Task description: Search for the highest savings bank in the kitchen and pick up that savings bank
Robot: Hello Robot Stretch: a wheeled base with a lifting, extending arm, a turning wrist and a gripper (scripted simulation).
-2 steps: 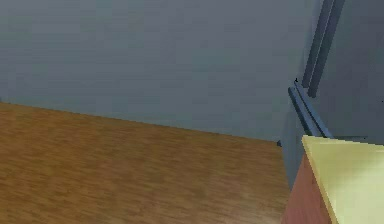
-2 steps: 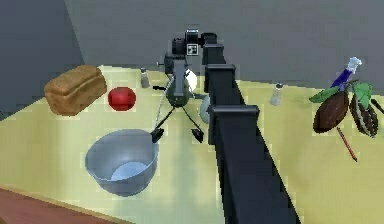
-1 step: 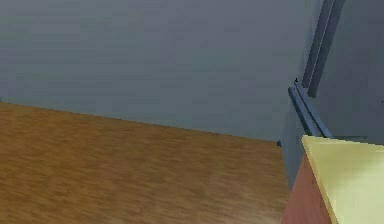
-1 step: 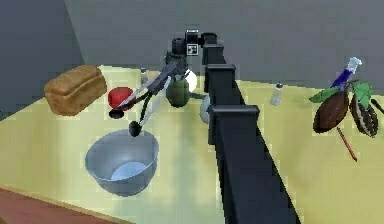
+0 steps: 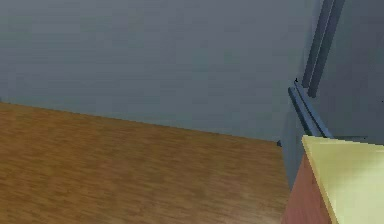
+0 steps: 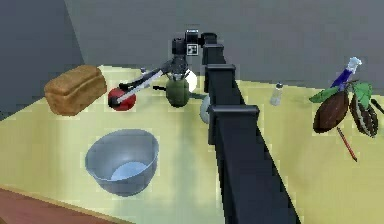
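In the arm side view the dark arm reaches out over a yellow tabletop. At its far end the gripper points down at a dark green rounded thing that seems to rest on the tabletop; its shape does not show whether it is a savings bank. I cannot tell whether the gripper holds anything. A pale rounded thing sits right beside the arm, partly hidden by it.
On the tabletop are a brown bread loaf, a grey-blue bowl, a round red thing, a small white shaker and dark brown pods with green leaves. The forward view has wooden floor, a blue-grey wall and a yellow counter corner.
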